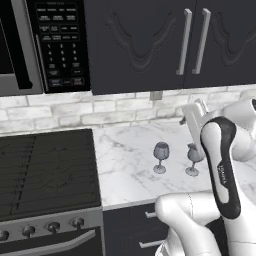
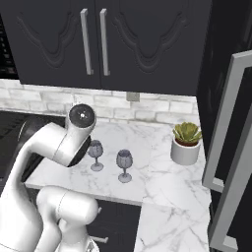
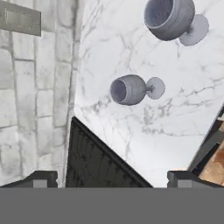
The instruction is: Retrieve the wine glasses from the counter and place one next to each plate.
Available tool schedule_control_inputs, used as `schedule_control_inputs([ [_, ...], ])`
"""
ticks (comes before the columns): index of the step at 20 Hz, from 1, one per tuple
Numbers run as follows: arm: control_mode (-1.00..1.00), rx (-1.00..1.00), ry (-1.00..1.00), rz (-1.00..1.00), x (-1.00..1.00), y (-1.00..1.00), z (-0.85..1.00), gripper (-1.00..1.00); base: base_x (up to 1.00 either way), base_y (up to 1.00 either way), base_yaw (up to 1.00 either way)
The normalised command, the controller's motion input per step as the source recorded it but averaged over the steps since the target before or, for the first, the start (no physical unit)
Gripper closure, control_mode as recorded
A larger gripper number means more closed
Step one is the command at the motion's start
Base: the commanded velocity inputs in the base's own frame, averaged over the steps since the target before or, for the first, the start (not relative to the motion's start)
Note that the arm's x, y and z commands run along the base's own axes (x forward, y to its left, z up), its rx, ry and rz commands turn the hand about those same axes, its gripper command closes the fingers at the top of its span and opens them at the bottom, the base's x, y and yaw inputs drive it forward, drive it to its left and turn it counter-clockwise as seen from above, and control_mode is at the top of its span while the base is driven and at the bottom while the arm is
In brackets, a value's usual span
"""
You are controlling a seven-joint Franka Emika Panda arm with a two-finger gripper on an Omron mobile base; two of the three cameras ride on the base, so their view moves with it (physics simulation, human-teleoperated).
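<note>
Claw [image 3: 112,177] spread wide above two wine glasses.
Both glasses [image 1: 160,157] [image 1: 193,159] stand upright on the marble worktop [image 1: 125,165], right of the stove [image 1: 45,170], apart.

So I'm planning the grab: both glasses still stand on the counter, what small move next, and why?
Probably lower the open gripper toward the nearer wine glass and centre it between the fingertips. Both glasses stand upright and untouched on the counter, and this one lies closer to the gripper than the other glass.
</note>
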Motion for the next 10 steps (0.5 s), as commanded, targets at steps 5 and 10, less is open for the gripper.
schedule_control_inputs([
  [5, -1.00, 0.56, 0.00, 0.00, 0.00, -0.23, -0.07, -1.00, 0.00, 0.00, 0.00],
  [10, -1.00, 0.45, 0.06, 0.00, 0.01, -0.13, -0.27, -1.00, 0.00, 0.00, 0.00],
])
